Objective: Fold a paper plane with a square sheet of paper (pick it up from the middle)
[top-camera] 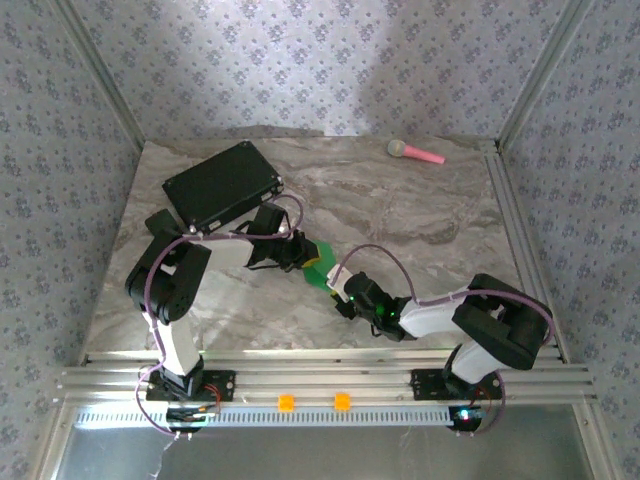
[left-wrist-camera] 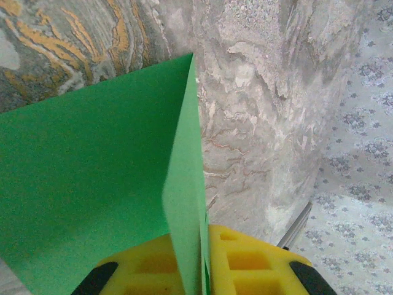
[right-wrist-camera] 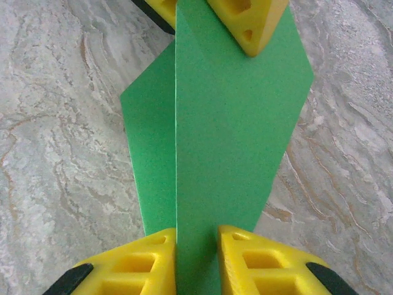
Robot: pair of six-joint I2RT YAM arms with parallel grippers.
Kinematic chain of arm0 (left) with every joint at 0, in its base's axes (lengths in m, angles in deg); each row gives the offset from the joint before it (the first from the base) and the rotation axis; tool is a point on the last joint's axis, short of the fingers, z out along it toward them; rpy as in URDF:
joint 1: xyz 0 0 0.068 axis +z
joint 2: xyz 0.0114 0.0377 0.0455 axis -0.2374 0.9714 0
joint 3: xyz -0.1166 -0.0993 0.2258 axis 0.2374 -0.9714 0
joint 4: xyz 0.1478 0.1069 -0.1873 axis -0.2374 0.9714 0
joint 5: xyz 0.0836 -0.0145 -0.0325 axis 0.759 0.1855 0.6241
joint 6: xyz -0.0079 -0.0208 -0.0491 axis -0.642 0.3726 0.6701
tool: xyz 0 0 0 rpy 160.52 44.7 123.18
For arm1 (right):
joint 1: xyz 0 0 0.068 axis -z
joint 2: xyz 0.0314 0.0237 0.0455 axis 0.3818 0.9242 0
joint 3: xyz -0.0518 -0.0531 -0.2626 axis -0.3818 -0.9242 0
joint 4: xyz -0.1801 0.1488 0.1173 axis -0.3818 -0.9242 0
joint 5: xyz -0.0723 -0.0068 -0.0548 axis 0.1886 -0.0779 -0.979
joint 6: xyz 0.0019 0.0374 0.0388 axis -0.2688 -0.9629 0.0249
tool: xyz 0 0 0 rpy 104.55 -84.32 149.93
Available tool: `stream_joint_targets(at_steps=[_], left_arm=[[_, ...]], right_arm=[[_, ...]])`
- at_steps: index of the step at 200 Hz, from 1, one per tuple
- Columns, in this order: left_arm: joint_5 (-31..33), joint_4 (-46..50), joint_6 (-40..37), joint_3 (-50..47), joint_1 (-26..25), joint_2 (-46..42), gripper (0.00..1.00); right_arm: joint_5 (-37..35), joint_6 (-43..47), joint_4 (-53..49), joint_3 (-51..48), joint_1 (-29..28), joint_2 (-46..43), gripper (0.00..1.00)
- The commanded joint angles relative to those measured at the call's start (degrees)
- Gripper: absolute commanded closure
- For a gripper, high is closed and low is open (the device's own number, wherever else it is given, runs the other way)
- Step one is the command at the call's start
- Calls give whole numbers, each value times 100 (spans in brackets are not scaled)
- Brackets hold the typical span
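The square sheet of paper (top-camera: pixel 321 268) is bright green and partly folded, held just above the table's middle between both grippers. My left gripper (left-wrist-camera: pixel 204 265) is shut on a folded ridge of the paper (left-wrist-camera: pixel 92 178), whose layers run straight down between its yellow fingers (left-wrist-camera: pixel 258 264). In the right wrist view the paper (right-wrist-camera: pixel 227 135) stands up off the table, folded lengthwise into two separated layers. It passes through the narrow gap of my right gripper (right-wrist-camera: pixel 198 261). Those yellow fingers (right-wrist-camera: pixel 144 264) stand a little apart. The left gripper's fingers (right-wrist-camera: pixel 252 21) pinch the far end.
A black rectangular case (top-camera: pixel 222 182) lies at the back left, close behind the left arm. A pink-handled microphone-like toy (top-camera: pixel 415 152) rests at the back right. Metal rails (top-camera: pixel 520 230) edge the marble table.
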Motion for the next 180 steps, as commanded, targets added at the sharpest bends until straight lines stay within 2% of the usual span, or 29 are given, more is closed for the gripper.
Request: stream_joint_targets(at_steps=[1,42,61,96,149,180], left_arm=[[14,140,-139,176,-42,-146,88],[56,151,-148,147,-40,-157,89],[75,140,-130,133,-45,-166,90],[67,140,-130,159,-54,-148,91],[67,114,-121,165,-65,-131,91],[84,114,-104,169,-68,-130,91]], right_arm=[[66,-82,136,-58,-17,43,76],[157,-67,101,-61,-17,25,78],[149,-98,97,-63,-22,9,73],[114,-147,138,-71,-24,-27,72],[87,-177,95,-94,-19,-43,77],[100,-260,57,-94,-20,-45,76]])
